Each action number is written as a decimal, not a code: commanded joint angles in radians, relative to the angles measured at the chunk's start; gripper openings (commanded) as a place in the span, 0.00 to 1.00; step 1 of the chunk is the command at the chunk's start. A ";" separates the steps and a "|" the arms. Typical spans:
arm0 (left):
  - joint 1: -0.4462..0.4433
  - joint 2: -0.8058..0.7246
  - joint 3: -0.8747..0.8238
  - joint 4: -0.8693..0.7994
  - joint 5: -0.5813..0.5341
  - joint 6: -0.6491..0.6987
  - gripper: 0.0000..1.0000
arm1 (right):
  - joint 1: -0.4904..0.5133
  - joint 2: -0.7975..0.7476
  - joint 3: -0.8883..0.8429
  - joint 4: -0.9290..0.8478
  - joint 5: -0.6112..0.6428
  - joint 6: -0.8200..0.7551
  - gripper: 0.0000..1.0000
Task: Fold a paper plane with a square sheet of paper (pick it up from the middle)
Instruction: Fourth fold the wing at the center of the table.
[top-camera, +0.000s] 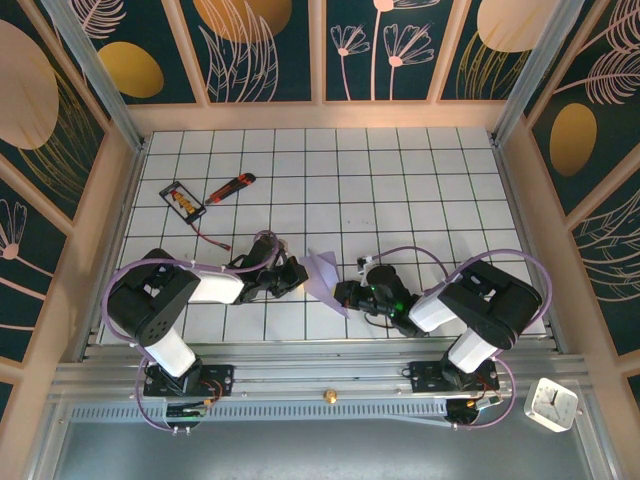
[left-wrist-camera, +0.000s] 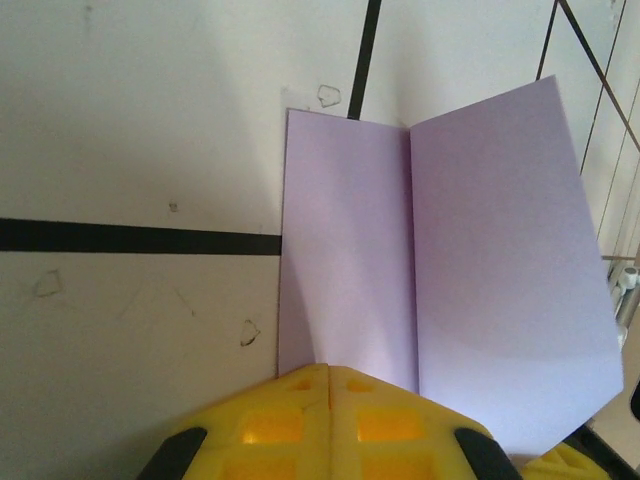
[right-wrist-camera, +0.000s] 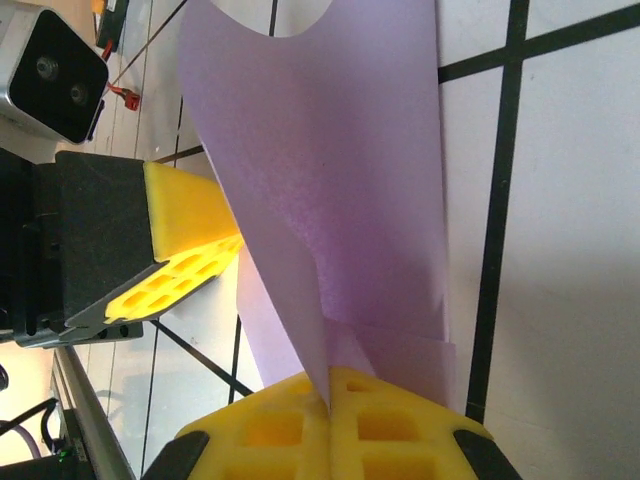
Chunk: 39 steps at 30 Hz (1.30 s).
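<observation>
The square sheet of paper (top-camera: 325, 272) is pale lavender and stands between my two grippers with one crease down its middle. In the left wrist view one half of the square sheet of paper (left-wrist-camera: 340, 250) lies flat on the table and the other half rises to the right. My right gripper (right-wrist-camera: 330, 385) is shut on an edge of the sheet (right-wrist-camera: 340, 180), which rises from its yellow fingertips. My left gripper (left-wrist-camera: 330, 372) is shut on the flat half's near edge. Its yellow fingers (right-wrist-camera: 185, 225) sit beside the raised half. The paper plane is out of view.
A red-orange utility knife (top-camera: 230, 187) and a small black-framed card (top-camera: 183, 200) lie at the back left of the gridded table (top-camera: 400, 190). A white clock (top-camera: 551, 404) sits off the table at the front right. Wooden walls (top-camera: 330, 115) ring the table.
</observation>
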 joint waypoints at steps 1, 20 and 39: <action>-0.003 0.045 -0.005 -0.072 -0.049 0.043 0.00 | -0.014 0.016 -0.029 0.059 -0.018 0.046 0.00; -0.003 0.021 0.085 -0.159 -0.048 0.101 0.00 | -0.033 0.082 -0.014 0.042 -0.047 0.076 0.00; -0.040 -0.060 0.163 -0.112 0.020 0.124 0.00 | -0.043 0.073 -0.036 0.035 -0.033 0.094 0.00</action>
